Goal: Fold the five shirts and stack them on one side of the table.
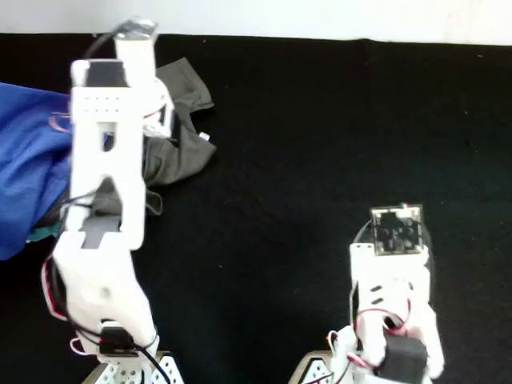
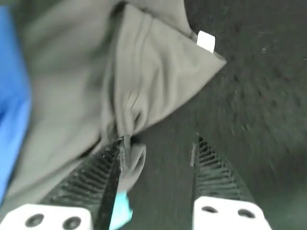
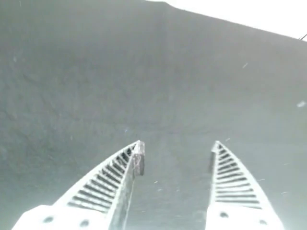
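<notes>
At the table's (image 1: 320,144) left edge we saw a blue shirt (image 1: 28,168), with a grey shirt (image 1: 188,112) crumpled beside it. Our left claw (image 2: 160,153) stood spread at the grey cloth's edge; our right claw (image 3: 175,158) hung spread over bare table.

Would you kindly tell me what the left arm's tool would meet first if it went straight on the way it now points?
Most likely the crumpled grey fabric shirt: its folds lie right ahead of the open left tool, reaching one side of it. Depth is unclear, so this is a judgement.
</notes>
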Available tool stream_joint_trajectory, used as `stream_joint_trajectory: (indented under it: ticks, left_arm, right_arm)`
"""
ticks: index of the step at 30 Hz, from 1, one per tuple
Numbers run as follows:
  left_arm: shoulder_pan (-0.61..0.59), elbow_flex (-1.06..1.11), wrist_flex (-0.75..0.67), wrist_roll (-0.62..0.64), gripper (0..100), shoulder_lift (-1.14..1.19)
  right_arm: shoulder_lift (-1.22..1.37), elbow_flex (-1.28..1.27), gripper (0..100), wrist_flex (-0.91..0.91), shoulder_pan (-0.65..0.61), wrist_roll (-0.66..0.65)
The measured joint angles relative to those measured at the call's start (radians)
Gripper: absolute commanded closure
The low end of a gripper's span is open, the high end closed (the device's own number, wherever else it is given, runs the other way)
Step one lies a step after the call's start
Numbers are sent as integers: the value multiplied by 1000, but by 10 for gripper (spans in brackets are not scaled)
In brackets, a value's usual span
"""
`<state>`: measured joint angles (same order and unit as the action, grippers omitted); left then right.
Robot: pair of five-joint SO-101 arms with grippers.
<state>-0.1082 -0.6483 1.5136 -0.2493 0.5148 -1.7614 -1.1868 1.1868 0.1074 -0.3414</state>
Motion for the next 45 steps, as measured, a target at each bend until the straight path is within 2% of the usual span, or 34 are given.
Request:
stream_joint_trajectory:
  ticks: [6,12,17,25,27,28,30,35,39,42,45]
  left_arm:
    - [8,-11,-166,2,789,183]
    - [-12,-184,-209,2,789,265]
    - [-49,-304,-209,2,789,328]
    - [-46,-321,-209,2,794,476]
    - [-37,-321,-207,2,827,486]
    - [-29,-321,-206,2,877,486]
    - [-11,-321,-195,2,1000,486]
    - [40,-368,-123,2,991,486]
    - [103,-532,9,0,992,486]
    - [178,-741,143,0,992,486]
    - [272,-942,224,-2,992,480]
  right_arm:
    - [252,377,786,153,5,-2]
    - [574,710,786,292,5,31]
    - [663,775,786,299,3,31]
    - [671,775,786,299,3,34]
    - [671,775,786,299,3,34]
    - [671,775,786,299,3,34]
    - [671,775,786,299,3,34]
    - [671,775,786,299,3,34]
    - [671,755,786,299,8,34]
    - [671,717,786,288,69,34]
    - [674,666,786,222,192,34]
